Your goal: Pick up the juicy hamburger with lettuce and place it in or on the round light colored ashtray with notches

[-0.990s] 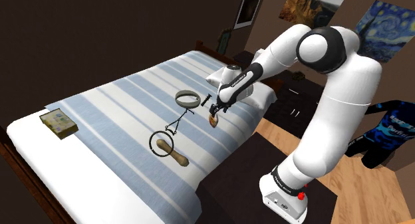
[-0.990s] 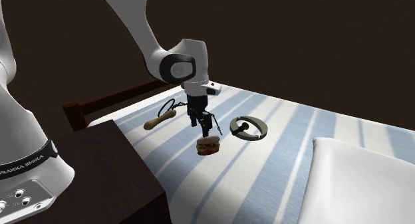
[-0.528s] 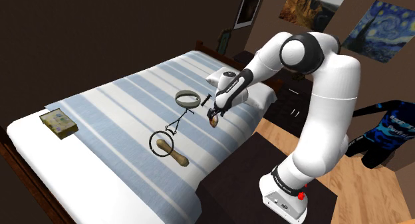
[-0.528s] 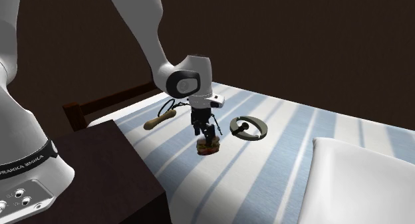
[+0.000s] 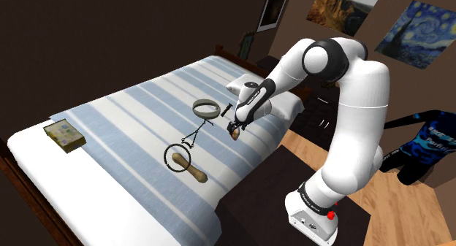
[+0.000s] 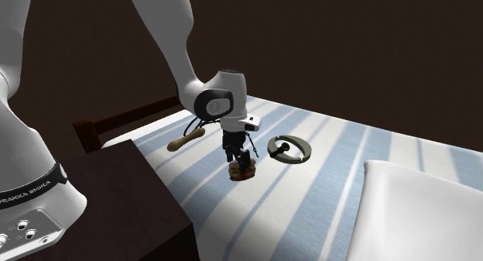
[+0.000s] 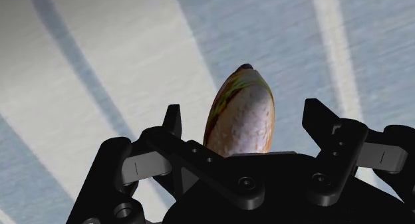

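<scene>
- The all-black two-finger gripper (image 6: 240,160) points down over the bed's blue-and-white striped cover (image 5: 139,117), near the bed's edge on the stand's side.
- Its fingers (image 7: 172,125) stand apart, unclenched, on either side of the brown-bunned hamburger with a green lettuce edge (image 7: 241,113).
- A gap seems to show on each side of the bun, so the fingers are probably not touching it.
- In the second exterior view the hamburger (image 6: 243,172) sits on the cover, directly under the fingertips.
- The round grey ashtray with a raised rim (image 5: 204,112) lies on the cover, near the hamburger but apart from it.
- In the second exterior view, a small dark object (image 6: 283,149) beside the ashtray overlaps it.
- A wooden-handled ring-shaped tool (image 5: 191,169) lies farther along the bed.
- A flat greenish box (image 5: 63,133) sits well apart, near the bed's far corner.
</scene>
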Controlling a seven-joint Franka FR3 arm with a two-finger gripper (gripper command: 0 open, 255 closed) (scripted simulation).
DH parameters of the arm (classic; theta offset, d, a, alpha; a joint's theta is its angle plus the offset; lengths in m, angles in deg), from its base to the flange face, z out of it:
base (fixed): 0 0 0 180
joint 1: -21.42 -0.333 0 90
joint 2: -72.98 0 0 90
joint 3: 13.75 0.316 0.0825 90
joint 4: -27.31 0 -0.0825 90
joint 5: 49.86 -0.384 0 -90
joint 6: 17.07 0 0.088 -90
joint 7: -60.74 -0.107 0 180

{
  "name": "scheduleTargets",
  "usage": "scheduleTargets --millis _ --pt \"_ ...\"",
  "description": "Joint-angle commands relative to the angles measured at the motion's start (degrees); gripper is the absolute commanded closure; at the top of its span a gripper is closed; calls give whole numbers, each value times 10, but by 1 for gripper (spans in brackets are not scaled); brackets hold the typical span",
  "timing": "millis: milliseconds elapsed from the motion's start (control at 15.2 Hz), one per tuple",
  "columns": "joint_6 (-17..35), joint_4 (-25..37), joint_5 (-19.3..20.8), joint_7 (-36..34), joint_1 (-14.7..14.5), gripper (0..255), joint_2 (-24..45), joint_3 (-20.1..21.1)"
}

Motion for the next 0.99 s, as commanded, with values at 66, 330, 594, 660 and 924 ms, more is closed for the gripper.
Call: scheduleTargets --millis 66,330,594,660,924 --pt "0 0 0 0 0 0 0 0" --pt "0 0 0 0 0 255 0 0" --pt "0 0 0 0 0 255 0 0" --pt "0 0 0 0 0 255 0 0" --pt "-17 -8 0 2 0 255 -25 0"
